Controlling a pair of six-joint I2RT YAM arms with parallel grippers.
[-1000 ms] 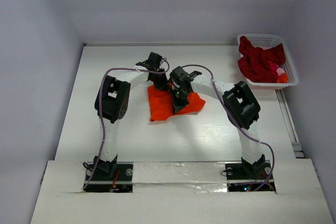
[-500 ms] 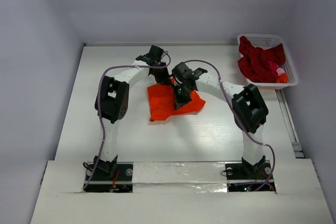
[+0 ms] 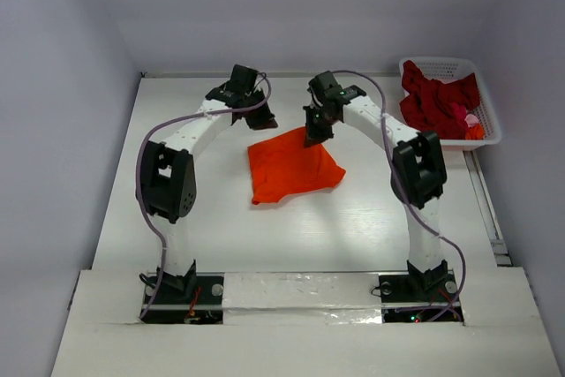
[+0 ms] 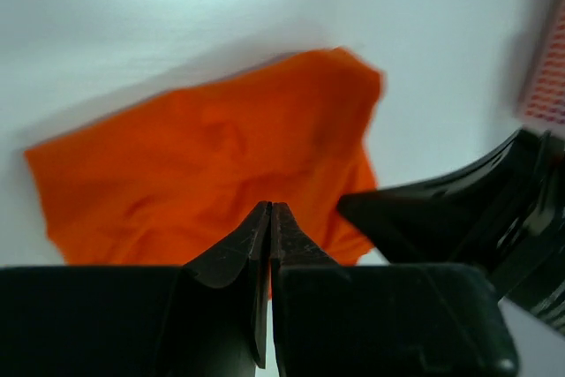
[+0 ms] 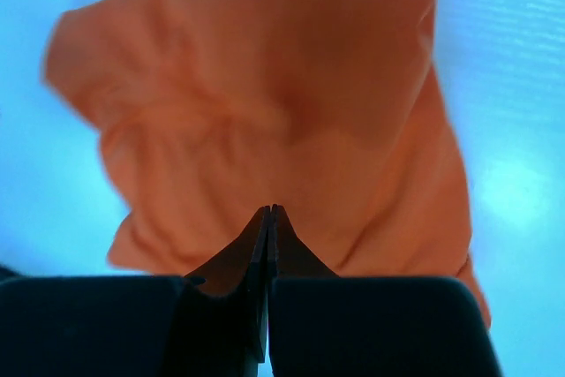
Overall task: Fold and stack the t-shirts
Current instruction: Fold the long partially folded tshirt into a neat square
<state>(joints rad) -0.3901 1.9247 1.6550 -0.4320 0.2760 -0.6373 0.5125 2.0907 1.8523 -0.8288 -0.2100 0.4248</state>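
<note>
Both arms had swung toward the table's far side since a second earlier, uncovering the orange t-shirt (image 3: 291,165), which lay spread mid-table. The left gripper (image 3: 262,118) and right gripper (image 3: 313,137) hung clamped shut at its far edge; whether either pinched cloth could not be told. An uneven pull risked bunching it. The dark red tees (image 3: 437,99) waited in the basket (image 3: 446,63).
</note>
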